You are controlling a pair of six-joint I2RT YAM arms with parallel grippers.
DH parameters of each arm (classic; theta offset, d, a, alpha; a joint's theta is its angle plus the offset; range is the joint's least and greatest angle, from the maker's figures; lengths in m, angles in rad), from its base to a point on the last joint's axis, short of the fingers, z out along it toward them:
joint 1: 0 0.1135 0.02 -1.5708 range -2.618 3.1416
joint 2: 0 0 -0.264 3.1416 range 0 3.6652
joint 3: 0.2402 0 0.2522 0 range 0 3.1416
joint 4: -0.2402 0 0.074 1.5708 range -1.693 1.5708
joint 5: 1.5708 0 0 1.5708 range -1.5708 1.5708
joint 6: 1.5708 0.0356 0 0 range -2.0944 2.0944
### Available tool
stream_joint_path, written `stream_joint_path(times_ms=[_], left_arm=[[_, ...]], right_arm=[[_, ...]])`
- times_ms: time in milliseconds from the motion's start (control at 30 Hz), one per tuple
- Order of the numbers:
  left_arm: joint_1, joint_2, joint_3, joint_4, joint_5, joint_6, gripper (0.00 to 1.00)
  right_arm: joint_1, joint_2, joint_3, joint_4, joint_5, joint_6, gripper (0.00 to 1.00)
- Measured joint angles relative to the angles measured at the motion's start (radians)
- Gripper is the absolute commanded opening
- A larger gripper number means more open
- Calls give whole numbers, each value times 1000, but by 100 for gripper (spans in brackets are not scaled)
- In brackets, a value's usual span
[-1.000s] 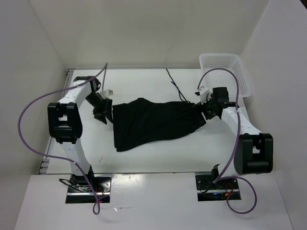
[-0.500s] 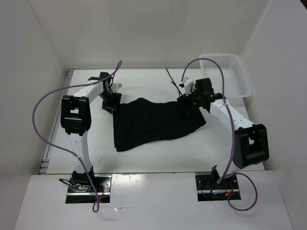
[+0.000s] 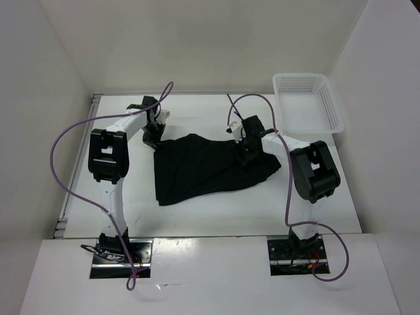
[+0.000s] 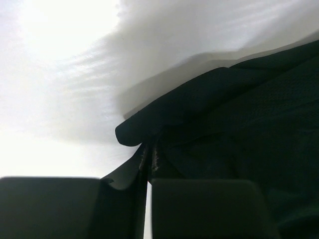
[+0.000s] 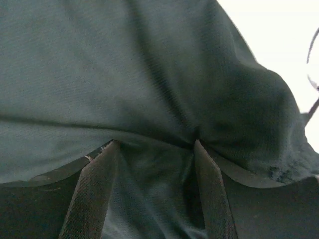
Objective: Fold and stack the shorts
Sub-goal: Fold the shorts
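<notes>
The black shorts point(image 3: 210, 167) lie spread flat on the white table point(image 3: 210, 213). My left gripper point(image 3: 152, 136) sits at their far left corner. In the left wrist view this gripper point(image 4: 148, 155) is shut, with a thin edge of the shorts point(image 4: 224, 124) pinched between its fingers. My right gripper point(image 3: 244, 148) presses down on the far right part of the shorts. The right wrist view shows that gripper point(image 5: 154, 147) with its fingers apart and a bunched fold of the shorts point(image 5: 149, 74) between them.
A white lattice basket point(image 3: 308, 100) stands at the far right corner. A thin black cord point(image 3: 236, 113) lies on the table behind the shorts. White walls close in the table on three sides.
The left gripper moved to the far left corner of the shorts and shut on it. The right arm swung left onto the shorts, its fingers narrowing around a fold.
</notes>
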Motion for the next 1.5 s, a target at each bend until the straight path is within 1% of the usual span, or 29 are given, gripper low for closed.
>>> stream_joint_path(times_ms=[167,300,367,400,433,467,500,533,567,600,633,667,733,867,967,1133,1233,1367,1500], left_arm=[[2,42,74,24,-82,0,0],[34,126,214,55,-130,0,0],[53,158,264,72,-145,0,3],[58,167,275,77,-146,0,6],[62,172,284,79,-148,0,15],[66,175,288,81,-149,2,33],[69,176,290,83,-150,7,40],[70,176,290,83,-151,4,44],[71,176,291,84,-150,2,47],[71,176,291,84,-151,2,54],[71,176,291,84,-151,5,57],[71,176,291,85,-150,5,60],[71,175,291,85,-147,4,66],[71,144,256,87,-129,2,69],[74,86,198,72,-100,2,69],[85,-26,89,37,-32,2,69],[99,-56,18,20,21,2,71],[111,-58,-61,-14,82,2,71],[112,-58,-81,-39,116,2,72]], right_arm=[[1,76,95,33,48,38,65],[5,146,182,80,81,65,65],[9,174,219,103,95,76,66],[11,182,233,107,99,83,68],[14,188,247,107,102,98,70],[18,188,261,104,104,114,75],[21,188,275,103,103,132,77],[23,185,293,103,104,153,77],[24,177,309,104,107,177,81],[25,163,317,106,116,201,83],[26,140,319,106,127,225,86],[26,111,318,105,142,243,92],[26,38,306,109,171,283,97],[10,-151,209,132,207,364,98],[-56,-230,133,145,197,433,98],[-185,-211,16,138,170,507,98],[-197,-176,-18,128,135,553,98],[-204,-150,-38,127,84,605,98],[-209,-108,-45,134,58,647,98]])
